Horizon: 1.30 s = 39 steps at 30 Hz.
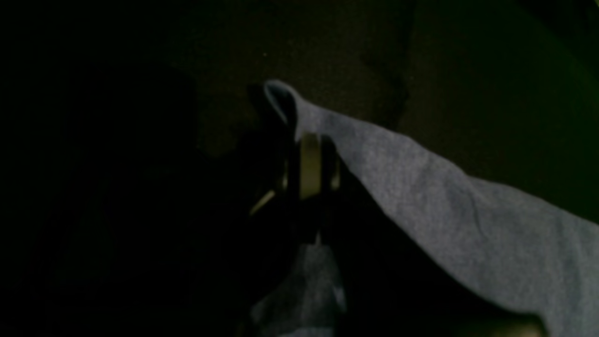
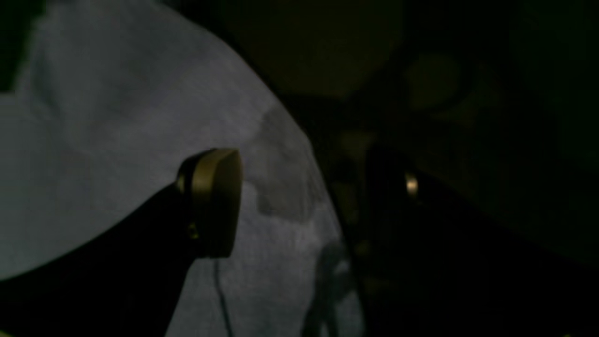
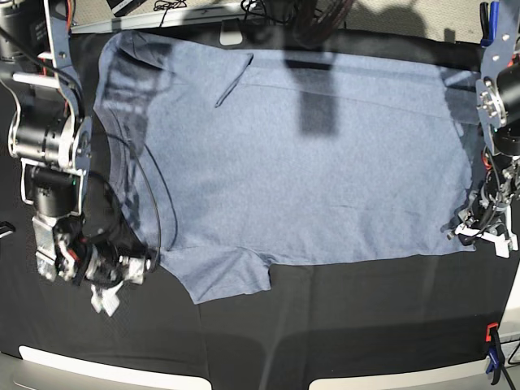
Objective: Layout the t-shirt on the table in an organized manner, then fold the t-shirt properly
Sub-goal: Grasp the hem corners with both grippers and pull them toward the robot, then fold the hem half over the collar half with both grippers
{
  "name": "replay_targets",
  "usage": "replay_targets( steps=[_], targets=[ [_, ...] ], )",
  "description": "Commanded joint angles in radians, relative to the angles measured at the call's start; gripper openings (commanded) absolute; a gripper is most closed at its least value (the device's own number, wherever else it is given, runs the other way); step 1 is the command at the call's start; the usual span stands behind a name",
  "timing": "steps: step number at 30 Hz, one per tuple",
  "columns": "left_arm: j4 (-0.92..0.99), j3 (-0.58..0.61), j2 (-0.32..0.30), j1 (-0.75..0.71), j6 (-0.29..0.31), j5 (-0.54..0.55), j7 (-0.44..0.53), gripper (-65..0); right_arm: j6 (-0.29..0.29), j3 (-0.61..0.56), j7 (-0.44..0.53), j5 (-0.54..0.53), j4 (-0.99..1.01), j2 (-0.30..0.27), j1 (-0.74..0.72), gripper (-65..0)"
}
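The table (image 3: 341, 309) is covered in wrinkled black cloth, with bare black showing on the near side. A blue clamp (image 3: 492, 351) grips its near edge below the left gripper (image 3: 478, 221); cables lie beyond the far edge. The t-shirt (image 3: 309, 171) is spread flat across the far half, between the two grippers. The left gripper is closed on the t-shirt's edge at its own side — the left wrist view shows fabric pinched there. The right gripper (image 3: 122, 272) stands open, just beside the t-shirt's sleeve, holding nothing. A shadow crosses the cloth's upper middle.
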<state>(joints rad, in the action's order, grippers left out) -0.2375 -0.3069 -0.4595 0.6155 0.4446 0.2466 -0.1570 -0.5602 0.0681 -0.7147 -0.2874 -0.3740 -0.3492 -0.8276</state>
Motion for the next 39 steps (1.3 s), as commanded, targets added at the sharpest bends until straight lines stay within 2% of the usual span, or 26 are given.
replay_targets(
  steps=[1,9,13,16,20,27,29,34,37,39],
  targets=[
    [-0.005,0.001,-0.006,0.016,-0.004,-0.01,-0.029,-65.0,-0.008,0.003,0.018,-0.006,-0.016,-0.011,-0.043,-24.8],
    [-0.005,0.001,-0.006,0.016,-0.004,-0.011,-0.031,-65.0,-0.007,0.003,0.02,0.005,-0.016,0.002,-0.04,-24.8],
    [-0.005,0.001,-0.006,0.016,-0.004,-0.01,-0.032,-65.0,-0.005,0.003,0.04,0.076,-0.016,0.028,-0.037,-24.8],
    [-0.005,0.001,-0.006,0.016,-0.004,-0.01,-0.032,-65.0,-0.005,0.003,0.051,0.08,-0.016,0.051,-0.033,-24.8],
    [-0.005,0.001,-0.006,0.016,-0.004,-0.011,-0.033,-65.0,0.042,0.003,0.064,0.156,-0.016,0.075,-0.018,-24.8],
    [-0.005,0.001,-0.006,0.016,-0.004,-0.01,-0.032,-65.0,0.045,0.002,0.062,0.155,-0.016,0.078,0.024,-25.2],
    [-0.005,0.001,-0.006,0.016,-0.004,-0.01,-0.029,-65.0,0.042,0.002,0.062,0.158,-0.016,0.078,0.031,-28.7],
    [-0.005,0.001,-0.006,0.016,-0.004,-0.01,-0.029,-65.0,-0.029,0.002,0.069,0.158,-0.016,0.078,0.032,-41.3],
    [-0.005,0.001,-0.006,0.016,-0.003,-0.008,-0.028,-65.0,-0.034,0.002,0.112,0.192,-0.016,0.078,0.032,-54.0],
    [-0.005,0.001,-0.006,0.016,-0.003,0.034,-0.028,-65.0,-0.034,0.002,0.15,0.243,-0.016,0.078,0.033,-60.4]
  ],
)
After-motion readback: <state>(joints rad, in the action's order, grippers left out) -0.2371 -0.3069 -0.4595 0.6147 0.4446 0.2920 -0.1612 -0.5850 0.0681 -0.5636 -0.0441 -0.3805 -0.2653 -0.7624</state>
